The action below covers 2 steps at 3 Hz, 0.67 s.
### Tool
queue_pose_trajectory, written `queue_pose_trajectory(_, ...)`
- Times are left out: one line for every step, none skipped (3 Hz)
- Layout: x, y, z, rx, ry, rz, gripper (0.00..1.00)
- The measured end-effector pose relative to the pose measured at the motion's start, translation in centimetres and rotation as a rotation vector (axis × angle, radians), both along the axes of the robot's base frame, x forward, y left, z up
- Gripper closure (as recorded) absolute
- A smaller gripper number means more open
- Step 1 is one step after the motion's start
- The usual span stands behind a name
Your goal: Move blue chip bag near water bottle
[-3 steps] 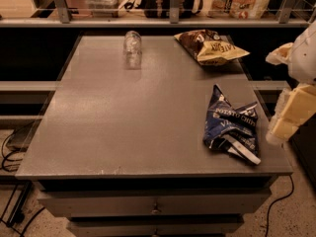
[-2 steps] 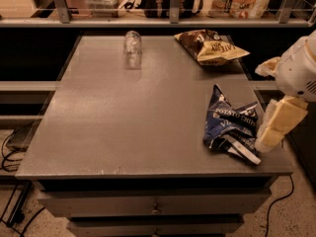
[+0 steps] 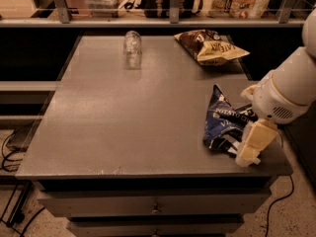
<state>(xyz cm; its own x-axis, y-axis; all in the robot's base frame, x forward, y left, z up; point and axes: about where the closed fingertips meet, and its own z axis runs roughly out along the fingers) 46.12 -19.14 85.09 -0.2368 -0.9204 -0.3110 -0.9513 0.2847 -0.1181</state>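
Note:
The blue chip bag [image 3: 223,124] lies crumpled near the right front corner of the grey table [image 3: 123,122]. The water bottle [image 3: 132,48] is at the far side of the table, left of centre, well away from the bag. My gripper [image 3: 251,146] hangs from the white arm [image 3: 284,93] that comes in from the right. It is low at the bag's right front edge, touching or just over it. The bag's right side is partly hidden behind the arm.
A brown and yellow chip bag [image 3: 211,45] lies at the far right of the table. A shelf with a railing [image 3: 168,14] and assorted items runs behind the table. Drawers [image 3: 153,206] are below the tabletop, and cables lie on the floor [image 3: 10,152] at left.
The arm has swung left and lower, bringing the gripper from beside the table's right edge onto the blue chip bag's right front side. The bag and bottle have not moved.

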Motion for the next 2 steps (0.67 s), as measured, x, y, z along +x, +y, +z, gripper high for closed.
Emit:
queue_pose_trajectory(0.46, -0.39, -2.09, -0.02, 0.032, -0.036, 0.19)
queue_pose_trajectory(0.72, -0.49, -1.73, -0.035, 0.034, -0.059, 0.42)
